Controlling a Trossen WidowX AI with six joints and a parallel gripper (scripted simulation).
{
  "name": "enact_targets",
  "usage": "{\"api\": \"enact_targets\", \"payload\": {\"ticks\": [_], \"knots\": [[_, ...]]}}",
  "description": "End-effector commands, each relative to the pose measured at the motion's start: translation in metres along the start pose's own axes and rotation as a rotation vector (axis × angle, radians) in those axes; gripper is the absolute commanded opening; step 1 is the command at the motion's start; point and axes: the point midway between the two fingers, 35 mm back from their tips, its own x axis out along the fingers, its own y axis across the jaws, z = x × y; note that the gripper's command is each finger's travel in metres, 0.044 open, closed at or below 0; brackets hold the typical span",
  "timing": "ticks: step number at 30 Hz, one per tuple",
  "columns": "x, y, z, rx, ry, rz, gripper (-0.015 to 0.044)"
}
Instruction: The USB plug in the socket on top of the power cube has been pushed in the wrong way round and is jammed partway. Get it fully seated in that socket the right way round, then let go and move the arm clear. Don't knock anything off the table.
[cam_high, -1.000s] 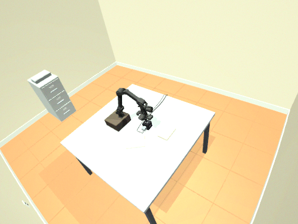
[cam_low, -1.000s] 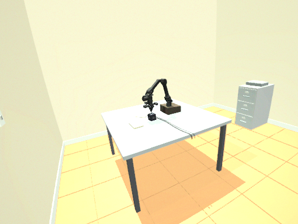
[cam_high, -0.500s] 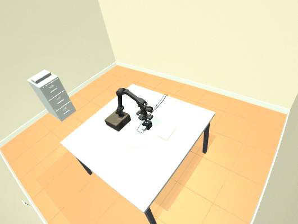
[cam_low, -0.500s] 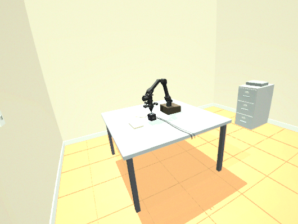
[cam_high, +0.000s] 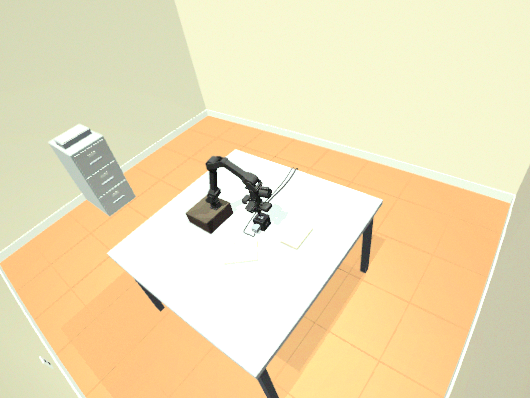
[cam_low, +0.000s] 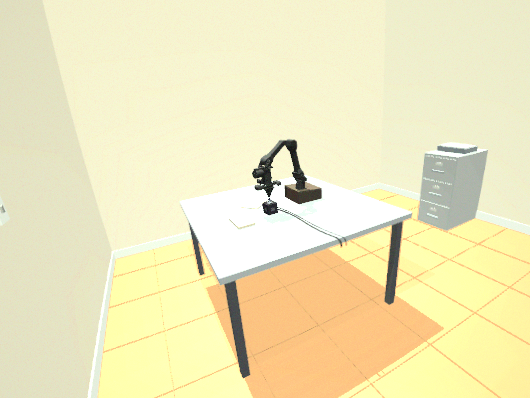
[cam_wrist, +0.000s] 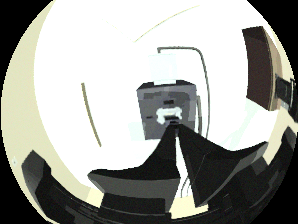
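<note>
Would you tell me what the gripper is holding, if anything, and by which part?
The gripper is shut on the USB plug at the top of the power cube; which part is too small to tell.

Beside the power cube (cam_high: 262, 221) (cam_low: 270, 207) (cam_wrist: 167, 107), a white block (cam_high: 256, 228) (cam_wrist: 164, 69) and looping cables (cam_high: 283, 188) (cam_low: 312, 226) (cam_wrist: 205, 85) crowd the way. Above the cube's far side from the gripper, there's open air.

Table top (cam_high: 300, 200) (cam_low: 300, 230): smooth, matt white. Arm base block (cam_high: 205, 214) (cam_low: 303, 193): brown, wood-like. Power cube (cam_high: 262, 221) (cam_low: 270, 207) (cam_wrist: 150, 107): dark, plastic-like. Arm (cam_high: 235, 171) (cam_low: 296, 157): matt black. Filing cabinet (cam_high: 100, 175) (cam_low: 440, 190): grey, metal-like, smooth. Floor (cam_high: 400, 310) (cam_low: 310, 325): smooth tile. Walls (cam_high: 350, 75) (cam_low: 200, 100): matt, painted look.
</note>
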Motion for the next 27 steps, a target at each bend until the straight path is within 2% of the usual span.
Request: {"api": "enact_targets", "payload": {"ticks": [1, 27], "knots": [[-0.003, 0.001, 0.0, 0.0, 0.001, 0.003, 0.0], [-0.019, 0.001, 0.0, 0.0, 0.0, 0.003, 0.0]]}}
